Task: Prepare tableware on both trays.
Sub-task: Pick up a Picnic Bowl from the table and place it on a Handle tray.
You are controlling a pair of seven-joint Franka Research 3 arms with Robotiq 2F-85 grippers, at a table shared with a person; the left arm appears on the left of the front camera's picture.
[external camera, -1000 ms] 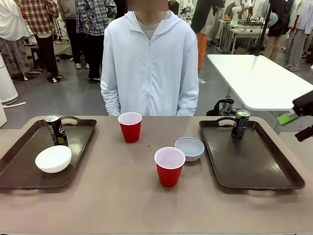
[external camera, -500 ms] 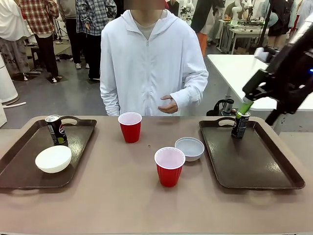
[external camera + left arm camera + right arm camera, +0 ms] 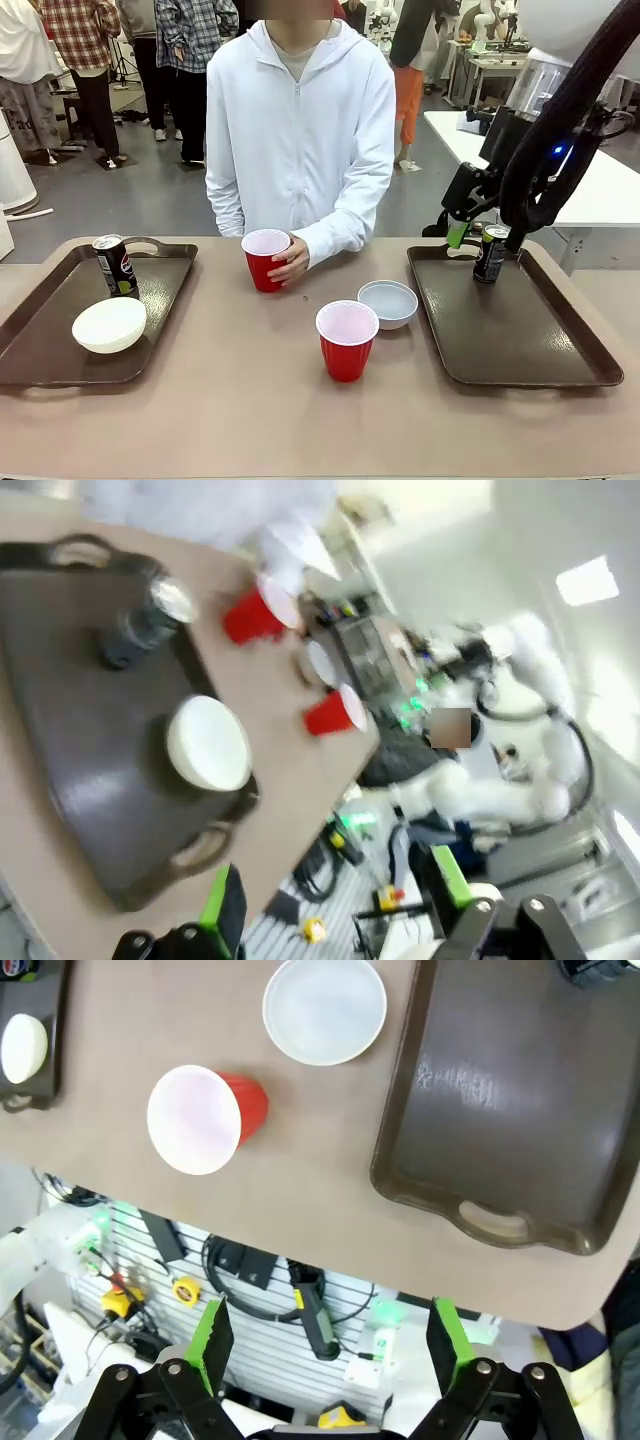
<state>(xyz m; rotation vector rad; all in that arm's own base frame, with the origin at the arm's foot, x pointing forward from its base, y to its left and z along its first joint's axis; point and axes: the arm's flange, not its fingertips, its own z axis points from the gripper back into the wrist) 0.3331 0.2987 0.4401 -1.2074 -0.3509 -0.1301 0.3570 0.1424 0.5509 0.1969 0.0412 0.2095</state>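
Person's hand holds the far red cup; our left gripper and right gripper both have fingers spread, empty.

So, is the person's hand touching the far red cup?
Touching. The front view shows the hand with fingers wrapped around the side of the far red cup.

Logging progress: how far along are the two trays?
Done: left tray holds a Pepsi can and cream bowl; right tray holds a dark can. In hand: a person's hand grips the far red cup. Left: near red cup and grey bowl stand on the table.
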